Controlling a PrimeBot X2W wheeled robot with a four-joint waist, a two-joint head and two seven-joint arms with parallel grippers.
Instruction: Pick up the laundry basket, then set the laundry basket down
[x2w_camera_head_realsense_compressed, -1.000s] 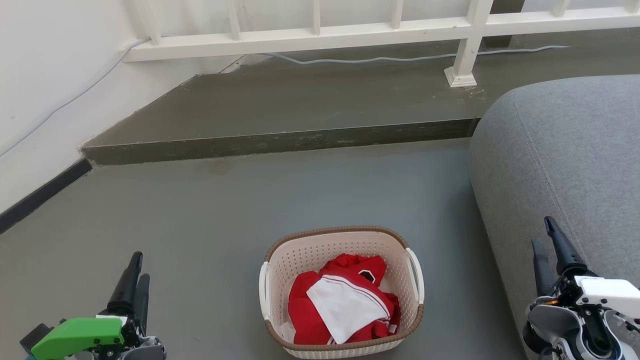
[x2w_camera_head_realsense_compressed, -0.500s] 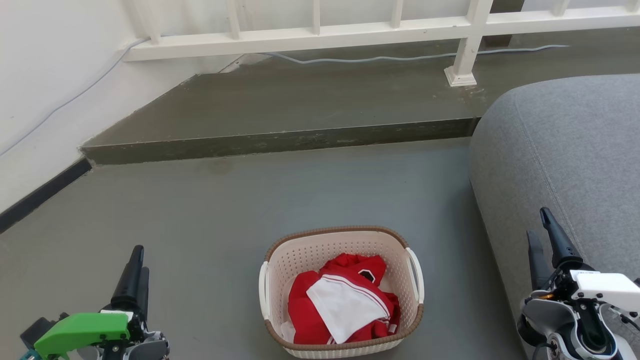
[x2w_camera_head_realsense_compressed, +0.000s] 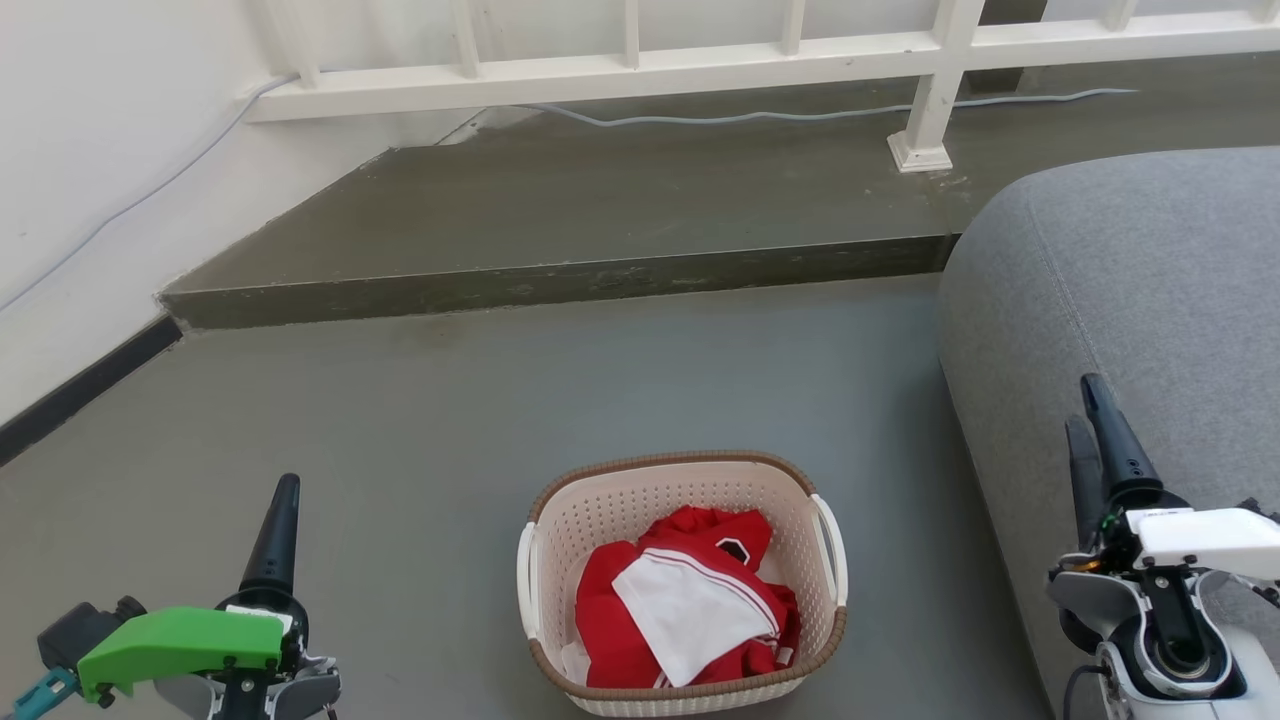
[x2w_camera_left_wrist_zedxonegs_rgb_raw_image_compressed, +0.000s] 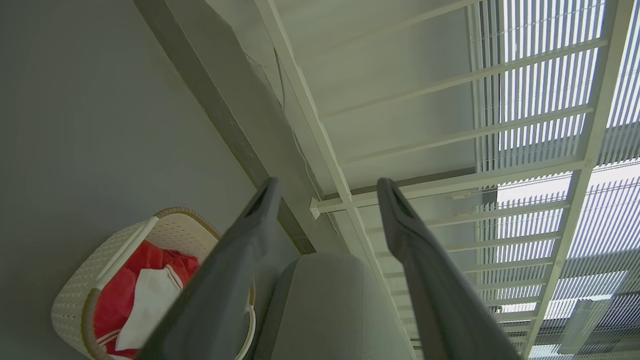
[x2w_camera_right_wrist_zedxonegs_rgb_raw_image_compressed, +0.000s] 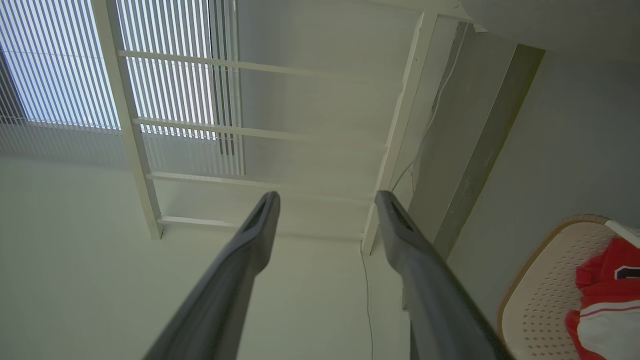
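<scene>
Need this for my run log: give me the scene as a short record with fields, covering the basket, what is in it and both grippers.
laundry basket: upright on the grey floor, beside the grey sofa
contents: red and white clothing
left gripper: open, empty, to the basket's left, apart from it
right gripper: open, empty, to the basket's right, seen against the sofa, apart from the basket
handles: neither gripped
task stage: basket not yet picked up
</scene>
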